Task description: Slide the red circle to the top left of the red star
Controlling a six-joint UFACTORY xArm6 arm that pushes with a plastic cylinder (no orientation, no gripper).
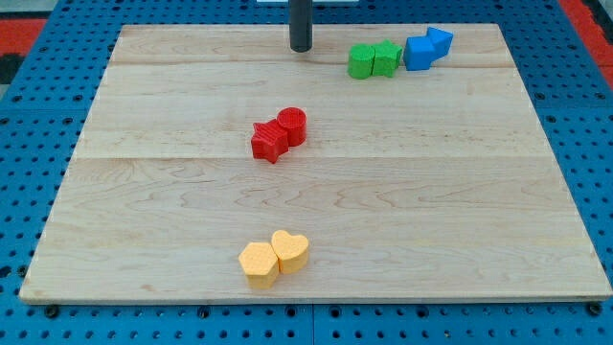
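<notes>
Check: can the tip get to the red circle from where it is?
Probably yes. My tip is near the view's top, and only bare board lies between it and the red circle, which touches the red star.

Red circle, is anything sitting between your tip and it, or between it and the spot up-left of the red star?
Nothing visible blocks either path. My tip is above the red circle in the view; bare board lies between, and up-left of the red star.

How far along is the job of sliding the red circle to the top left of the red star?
Nothing looks done: the red circle block touches the red star block at its upper right, not upper left. My tip stands well above both, touching neither. The whole push remains.
</notes>
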